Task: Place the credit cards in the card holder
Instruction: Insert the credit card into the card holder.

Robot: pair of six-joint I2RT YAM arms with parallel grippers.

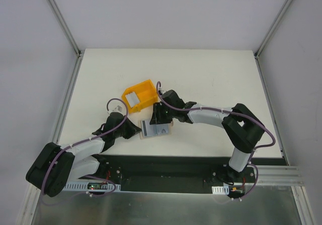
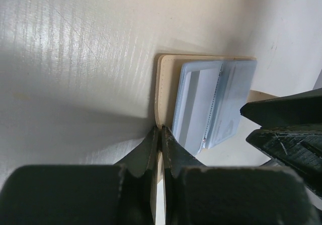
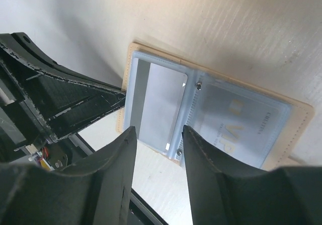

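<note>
– Beige card holder (image 1: 157,130), where is it?
– Lying open and flat on the white counter (image 1: 211,79). It's close to the near edge, about mid-width, just on the near side of the yellow bin (image 1: 147,95).
– Left side?
– My left pincer (image 2: 161,134) is pressed together on the holder's left edge. The beige rim shows between the fingers (image 2: 176,159).
– Right side?
– My right pincer (image 3: 158,132) is spread, over the left half of the holder. From the wrist view I can't tell whether the tips touch it.
– Cards?
– Two, both in the clear sleeves (image 3: 135,99) inside the holder. The silvery card (image 3: 161,104) sits in the left sleeve, next to my left pincer. The pale blue card (image 3: 241,129), with faint lettering on it, sits in the right sleeve. They lie flat, side by side, with small metal studs (image 3: 198,86) along the fold between them.
– Anything in the bin?
– A pale flat rectangle (image 1: 132,99) lies inside it. It's too small from the top view to say what it is.
</note>
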